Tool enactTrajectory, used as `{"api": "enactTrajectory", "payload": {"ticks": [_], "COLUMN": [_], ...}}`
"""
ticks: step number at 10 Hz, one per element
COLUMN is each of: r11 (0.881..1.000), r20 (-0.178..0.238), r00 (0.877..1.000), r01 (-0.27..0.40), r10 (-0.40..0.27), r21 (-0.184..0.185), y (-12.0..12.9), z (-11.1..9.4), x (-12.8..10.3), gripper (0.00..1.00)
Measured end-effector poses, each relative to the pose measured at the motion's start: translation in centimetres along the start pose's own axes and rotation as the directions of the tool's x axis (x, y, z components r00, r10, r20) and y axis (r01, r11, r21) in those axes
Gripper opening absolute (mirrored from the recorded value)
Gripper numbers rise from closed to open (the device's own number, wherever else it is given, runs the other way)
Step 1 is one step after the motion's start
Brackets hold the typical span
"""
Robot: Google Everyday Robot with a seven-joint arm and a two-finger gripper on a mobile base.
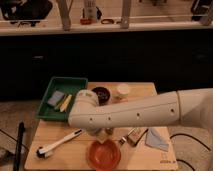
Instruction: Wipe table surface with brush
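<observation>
Raised near view; claw (100, 133) lower-centre

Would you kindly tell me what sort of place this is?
Probably an office or lab kitchenette: a small wooden table with a green tray and an orange bowl, before a long dark counter. The claw hangs mid-table beneath the arm, beside the brush.
</observation>
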State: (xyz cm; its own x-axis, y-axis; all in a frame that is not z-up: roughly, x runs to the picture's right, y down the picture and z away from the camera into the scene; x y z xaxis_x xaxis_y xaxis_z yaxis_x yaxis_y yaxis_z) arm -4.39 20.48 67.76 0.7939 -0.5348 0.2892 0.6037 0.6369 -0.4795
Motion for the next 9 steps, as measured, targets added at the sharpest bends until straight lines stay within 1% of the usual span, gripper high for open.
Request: {"api": "enactTrajectory", "payload": {"ticks": [2,3,4,6,8,9], "r11": [0.999,0.998,0.997,0.992,0.988,0.983], "r20": [0.061,0.093,0.134,0.227,0.274,0.318], "r00": [0.998,0.994,0.989,0.968,0.951,0.933], "r01": [0.034,0.046,0.06,0.093,0.117,0.134], "r10": [-0.035,-0.049,-0.066,-0.109,-0.141,-0.169], "r21": [0.024,0.033,0.048,0.08,0.101,0.128], "y": [-1.8,-2.4,-3.1,-4.2,-4.7,-4.9], "z": [-0.2,-0.2,-0.1,0.1,0.4,0.5], "x": [-0.9,-1.4,-2.0,-3.3,-4.2,-5.1], "gripper": [0.8,0.8,0.8,0.8,0.8,0.8]}}
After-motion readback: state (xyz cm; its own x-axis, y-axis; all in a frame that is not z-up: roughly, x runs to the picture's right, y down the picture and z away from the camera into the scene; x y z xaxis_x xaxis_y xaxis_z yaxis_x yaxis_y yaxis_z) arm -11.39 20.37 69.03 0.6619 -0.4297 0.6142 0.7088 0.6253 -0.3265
